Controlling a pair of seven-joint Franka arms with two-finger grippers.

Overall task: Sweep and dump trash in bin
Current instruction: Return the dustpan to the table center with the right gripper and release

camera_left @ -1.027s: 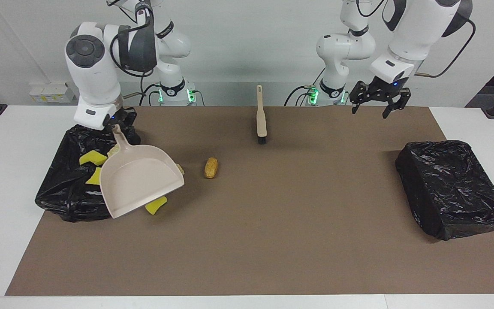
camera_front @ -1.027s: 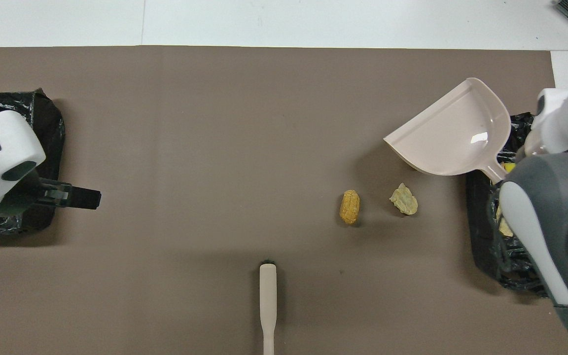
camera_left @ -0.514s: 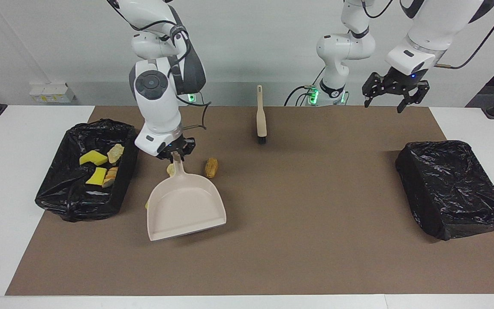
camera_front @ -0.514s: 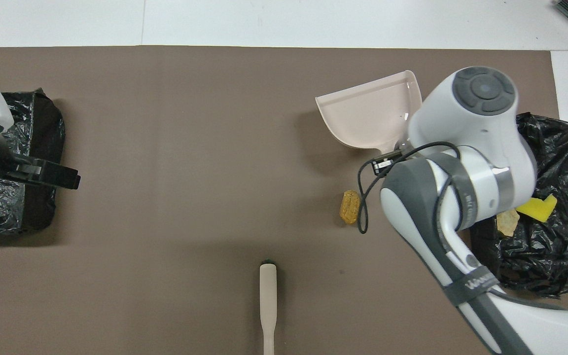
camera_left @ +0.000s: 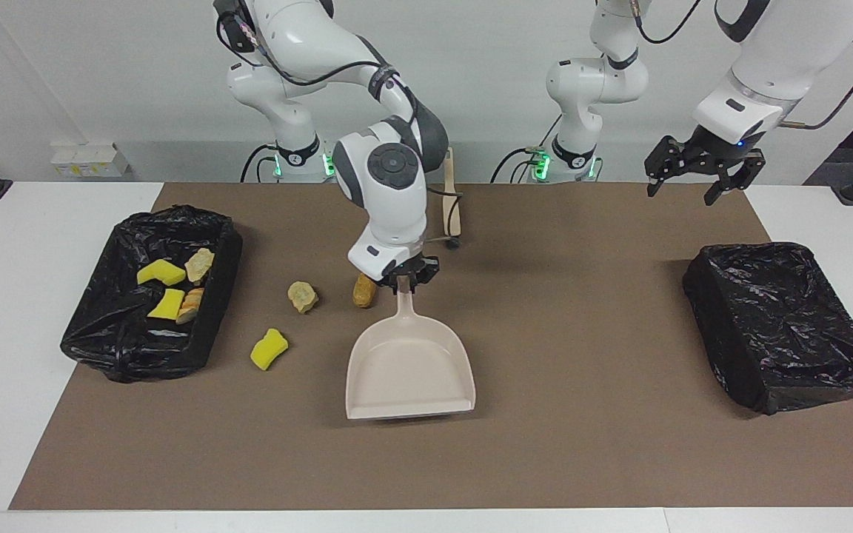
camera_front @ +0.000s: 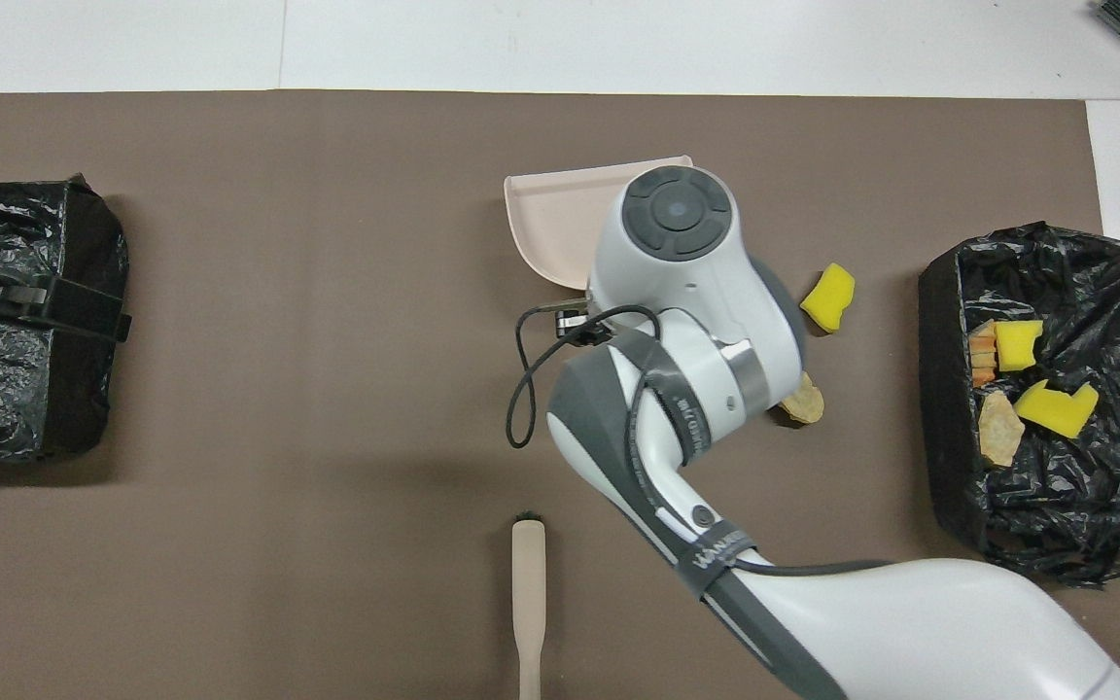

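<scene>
Right gripper (camera_left: 402,280) hangs over the mat (camera_left: 545,459), clamped on the dustpan (camera_left: 408,370) handle; left gripper (camera_left: 697,169), fingers spread, waits above the mat's side.

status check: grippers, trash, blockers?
Right gripper shut on dustpan handle; left gripper open, waiting above mat. Three trash scraps loose on mat, four in bin. Brush idle; nothing blocking.

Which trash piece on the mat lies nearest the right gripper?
The golden-brown roll, just beside the right gripper holding the dustpan handle; the beige lump and yellow sponge lie toward the bin.
</scene>
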